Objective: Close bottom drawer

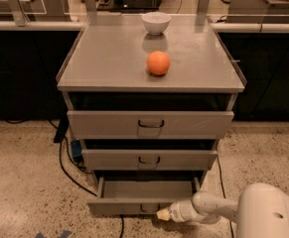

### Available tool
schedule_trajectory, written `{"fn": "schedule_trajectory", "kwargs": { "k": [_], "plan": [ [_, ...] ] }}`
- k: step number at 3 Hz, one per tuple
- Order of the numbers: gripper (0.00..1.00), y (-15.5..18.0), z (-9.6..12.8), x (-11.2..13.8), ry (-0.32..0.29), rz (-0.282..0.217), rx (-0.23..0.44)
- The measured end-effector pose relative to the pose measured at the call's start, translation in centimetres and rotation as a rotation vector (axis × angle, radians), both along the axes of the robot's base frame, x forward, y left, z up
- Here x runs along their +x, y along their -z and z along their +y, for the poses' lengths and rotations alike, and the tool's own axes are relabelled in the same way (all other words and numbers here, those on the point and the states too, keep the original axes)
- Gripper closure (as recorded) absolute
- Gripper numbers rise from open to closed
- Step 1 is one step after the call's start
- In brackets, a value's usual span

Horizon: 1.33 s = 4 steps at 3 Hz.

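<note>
The grey cabinet [151, 86] has three drawers. The bottom drawer [134, 205], the narrowest, stands pulled out a short way, with a strip of its inside showing. Its small dark handle [149, 208] sits at the centre of its front. My gripper [163, 214] is at the tip of my white arm [208, 209], which reaches in from the lower right. It is pressed against the drawer front just right of the handle and holds nothing that I can see.
An orange [158, 63] and a white bowl [156, 22] sit on the cabinet top. The top drawer [150, 124] and middle drawer [150, 159] stand slightly out. Black cables [67, 170] lie on the speckled floor at the cabinet's left. Dark counters run behind.
</note>
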<state>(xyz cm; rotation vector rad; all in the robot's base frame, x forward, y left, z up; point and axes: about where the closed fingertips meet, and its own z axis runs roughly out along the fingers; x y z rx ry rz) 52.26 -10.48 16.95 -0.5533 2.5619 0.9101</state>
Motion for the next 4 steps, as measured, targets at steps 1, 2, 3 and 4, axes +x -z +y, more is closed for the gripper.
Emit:
{"fn": "schedule_trajectory", "kwargs": {
  "k": [1,2,3,4],
  "plan": [
    [1.00,0.2,-0.2,1.8,0.004,-0.021,-0.010],
    [1.00,-0.5,-0.6,6.8,0.015,-0.089,-0.042],
    [1.00,-0.5,-0.6,6.8,0.014,-0.089,-0.042],
    [1.00,-0.5,-1.6,9.6,0.038,-0.119,-0.058]
  ]
}}
